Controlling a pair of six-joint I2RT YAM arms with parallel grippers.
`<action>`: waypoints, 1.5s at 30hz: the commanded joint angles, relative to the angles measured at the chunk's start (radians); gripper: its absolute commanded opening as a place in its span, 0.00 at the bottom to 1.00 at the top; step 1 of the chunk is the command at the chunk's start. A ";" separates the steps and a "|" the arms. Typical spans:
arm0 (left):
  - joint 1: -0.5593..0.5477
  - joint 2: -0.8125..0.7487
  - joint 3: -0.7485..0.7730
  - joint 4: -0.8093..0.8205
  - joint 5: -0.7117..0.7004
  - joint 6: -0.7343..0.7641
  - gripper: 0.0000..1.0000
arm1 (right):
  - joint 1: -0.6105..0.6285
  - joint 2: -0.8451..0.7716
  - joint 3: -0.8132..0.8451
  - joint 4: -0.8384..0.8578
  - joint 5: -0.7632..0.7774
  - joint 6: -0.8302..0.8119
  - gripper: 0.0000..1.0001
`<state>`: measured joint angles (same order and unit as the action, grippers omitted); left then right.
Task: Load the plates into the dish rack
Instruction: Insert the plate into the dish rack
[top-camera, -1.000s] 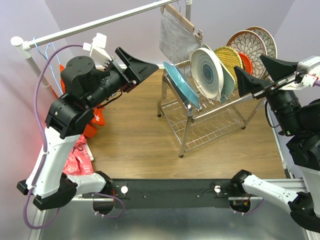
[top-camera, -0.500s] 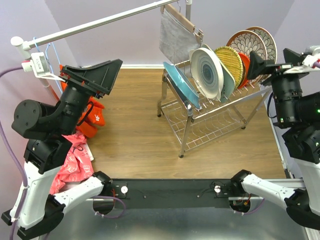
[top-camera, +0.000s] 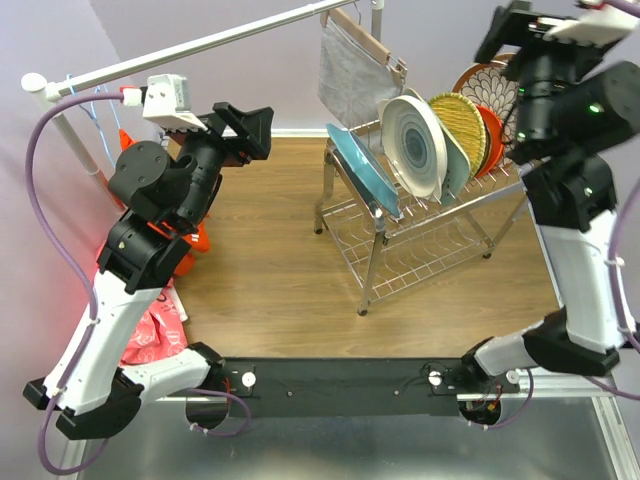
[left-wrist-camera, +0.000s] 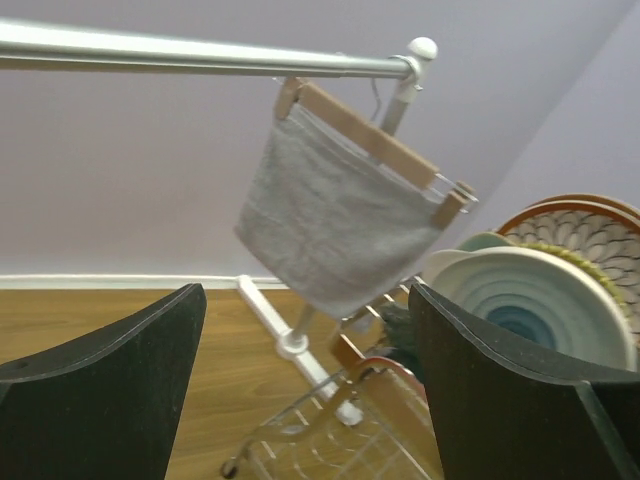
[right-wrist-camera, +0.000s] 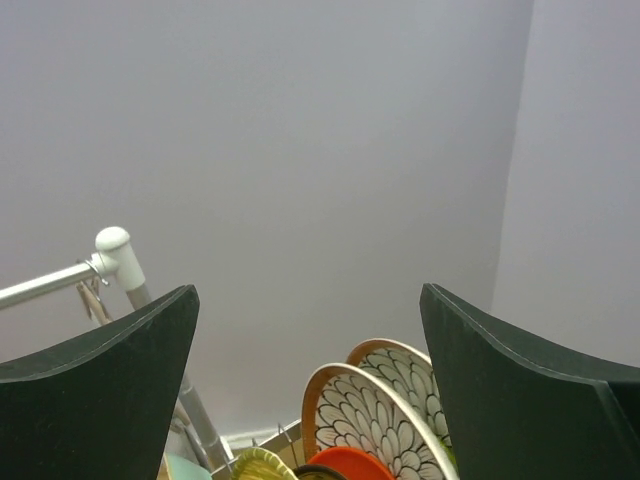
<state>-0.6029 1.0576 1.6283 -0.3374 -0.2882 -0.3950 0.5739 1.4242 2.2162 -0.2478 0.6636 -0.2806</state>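
The dish rack (top-camera: 420, 245) stands at the middle right, with several plates upright in its top tier: a teal scalloped plate (top-camera: 362, 172), a white-grey swirl plate (top-camera: 412, 145), a yellow woven plate (top-camera: 458, 120), an orange plate (top-camera: 491, 130) and a brown-rimmed floral plate (top-camera: 490, 85). My left gripper (top-camera: 245, 130) is open and empty, raised left of the rack. Its wrist view (left-wrist-camera: 302, 295) shows the swirl plate (left-wrist-camera: 540, 310). My right gripper (top-camera: 505, 30) is open and empty, high above the rack's back. Its wrist view (right-wrist-camera: 308, 290) shows two floral plates (right-wrist-camera: 375, 425) below.
A long white clothes rail (top-camera: 200, 45) crosses the back. A grey cloth on a wooden hanger (top-camera: 350, 70) hangs from it just behind the rack. Orange and pink items (top-camera: 160, 320) lie at the left edge, by the left arm.
My right arm has risen from beside the rack's right end to high above its back. My left arm has swung about, and its gripper now points toward the rack. Both grippers stay open.
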 joint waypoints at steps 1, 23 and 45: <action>0.005 0.004 0.027 -0.014 -0.108 0.128 0.91 | -0.003 0.048 0.043 -0.065 0.071 0.041 1.00; 0.009 0.005 -0.065 -0.017 -0.158 0.151 0.93 | -0.014 -0.051 -0.183 0.302 0.330 -0.235 1.00; 0.011 -0.050 -0.110 -0.037 -0.155 0.050 0.93 | -0.080 -0.219 -0.383 0.427 0.324 -0.308 1.00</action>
<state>-0.5968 1.0267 1.5394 -0.3763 -0.4198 -0.3153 0.5030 1.2190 1.8526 0.1524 0.9592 -0.5781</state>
